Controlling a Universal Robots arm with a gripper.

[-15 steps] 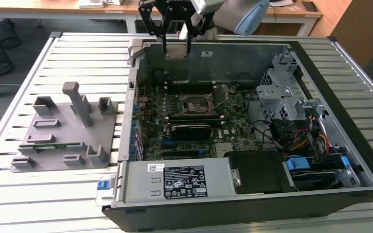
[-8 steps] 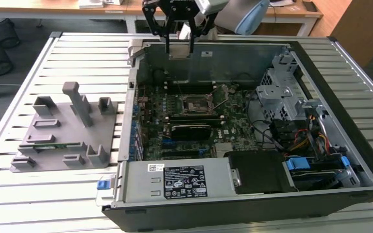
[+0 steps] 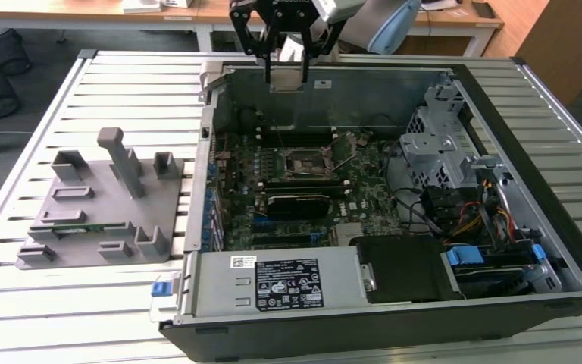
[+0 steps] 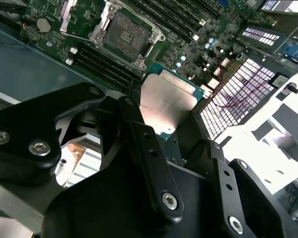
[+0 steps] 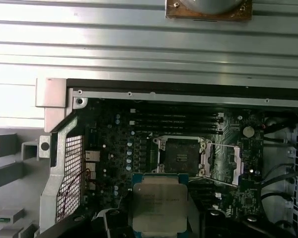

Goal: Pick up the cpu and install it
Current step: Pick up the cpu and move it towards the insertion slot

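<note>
The tool (image 3: 286, 72) is clenched on the cpu (image 4: 169, 101), holding it over the open computer case (image 3: 392, 330), with the motherboard socket (image 5: 181, 153) below, apart from it.

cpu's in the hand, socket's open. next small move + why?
Probably translate the hand until the cpu is squarely above the open socket, before any descent: in the exterior view the cpu hangs near the case wall, well off the socket.
</note>
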